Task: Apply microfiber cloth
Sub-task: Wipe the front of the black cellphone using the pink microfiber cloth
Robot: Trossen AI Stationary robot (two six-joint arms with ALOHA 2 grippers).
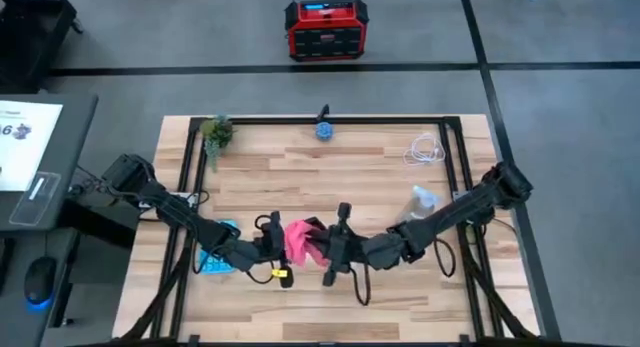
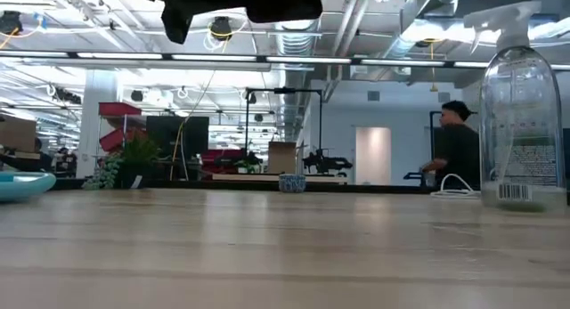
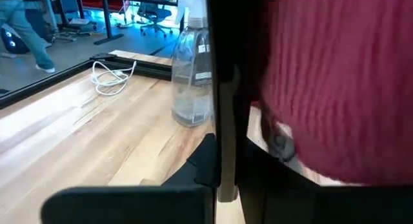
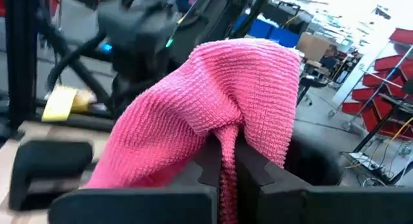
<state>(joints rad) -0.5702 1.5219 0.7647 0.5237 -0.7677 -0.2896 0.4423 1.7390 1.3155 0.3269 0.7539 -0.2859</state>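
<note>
The pink-red microfiber cloth hangs in the air over the table's near middle, between my two grippers. My right gripper reaches in from the table's right and is shut on the cloth. My left gripper comes from the table's left and is shut on a black phone, which the left wrist view shows edge-on and upright. The cloth lies against the phone's near side. The low view shows both grippers only as dark shapes high above the tabletop. My left gripper has the black phone standing between its fingers, coming level from the table's left. One finger lies against the phone's side; the other lies on its other side. The phone is lifted clear of the table. My right gripper pinches a fold of the cloth between its two fingers, level from the table's right. The cloth bulges out beyond the fingertips and drapes down on both sides, clear of the table.
A light blue calculator lies under my left arm. A clear spray bottle stands beside my right arm, a white cable behind it. A small plant and a blue cup sit at the far edge. A person stands beyond the table.
</note>
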